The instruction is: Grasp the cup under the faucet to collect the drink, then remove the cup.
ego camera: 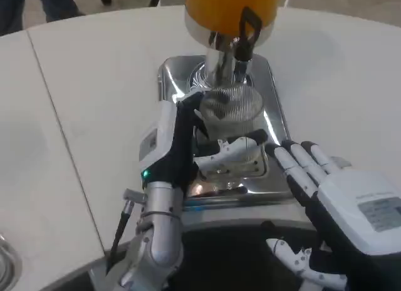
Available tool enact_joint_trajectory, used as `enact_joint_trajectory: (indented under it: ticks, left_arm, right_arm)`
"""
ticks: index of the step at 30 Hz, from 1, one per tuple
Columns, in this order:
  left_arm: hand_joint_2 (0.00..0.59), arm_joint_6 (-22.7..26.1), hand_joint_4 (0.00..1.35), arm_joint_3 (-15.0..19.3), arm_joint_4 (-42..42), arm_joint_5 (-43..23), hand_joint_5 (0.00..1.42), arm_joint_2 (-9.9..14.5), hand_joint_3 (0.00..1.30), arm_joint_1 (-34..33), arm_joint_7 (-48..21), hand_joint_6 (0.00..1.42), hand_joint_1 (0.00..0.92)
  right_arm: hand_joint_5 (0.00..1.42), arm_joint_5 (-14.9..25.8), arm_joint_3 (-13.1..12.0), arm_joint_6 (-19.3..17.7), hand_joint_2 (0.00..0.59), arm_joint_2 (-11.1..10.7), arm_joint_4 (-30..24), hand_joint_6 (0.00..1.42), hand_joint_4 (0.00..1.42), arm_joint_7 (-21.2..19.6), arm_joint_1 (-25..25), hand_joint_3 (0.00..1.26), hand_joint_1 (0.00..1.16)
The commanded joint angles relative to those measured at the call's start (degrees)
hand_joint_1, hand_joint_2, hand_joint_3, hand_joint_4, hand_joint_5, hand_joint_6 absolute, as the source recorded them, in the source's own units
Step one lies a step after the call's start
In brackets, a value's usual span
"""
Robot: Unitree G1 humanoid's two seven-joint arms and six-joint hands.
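Clear ribbed cup [233,106], mirror-glossy metal tray [276,125]

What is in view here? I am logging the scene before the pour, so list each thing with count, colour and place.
dispenser: one, orange tank on a silver neck, top centre, above the tray.
faucet: one, black lever, at the dispenser's front, over the cup.
cup: one, clear, on the tray under the faucet.
tray: one, shiny silver, mid-table below the dispenser.
table: one, white, with a seam running down its left part.
left hand: one, white and black, fingers at the cup's left side and front; whether it grips firmly is hard to tell.
right hand: one, white back with white and black fingers, spread, right of the tray, holding nothing.
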Motion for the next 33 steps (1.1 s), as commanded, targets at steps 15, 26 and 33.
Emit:
enact_joint_trajectory:
  ticks: [15, 26, 33]
  left_arm:
    - [0.067, -4.43, 0.03, -0.74, -1.02, -1.85, 0.41, 2.56, 0.08, 1.9, -2.68, 0.46, 0.482]
    - [0.064, -3.12, 0.0, 0.16, -7.91, -2.46, 0.16, 5.49, 0.0, 5.48, -6.12, 0.17, 0.47]
    - [0.057, -0.98, 0.0, 6.16, -26.0, -2.06, 0.12, 15.51, 0.0, 17.12, -11.07, 0.14, 0.409]
  right_arm:
    - [0.0, 3.53, -1.19, -0.09, 0.49, -1.22, 0.09, 0.11, 0.0, 0.14, -0.36, 0.02, 0.24]
    - [0.0, 5.03, -1.54, -0.34, 0.491, -1.16, -1.58, 0.11, 0.0, -0.34, 0.93, 0.02, 0.24]
    - [0.0, 8.36, -2.01, 0.49, 0.491, 1.27, -3.06, 0.11, 0.0, -1.25, 2.09, 0.02, 0.24]
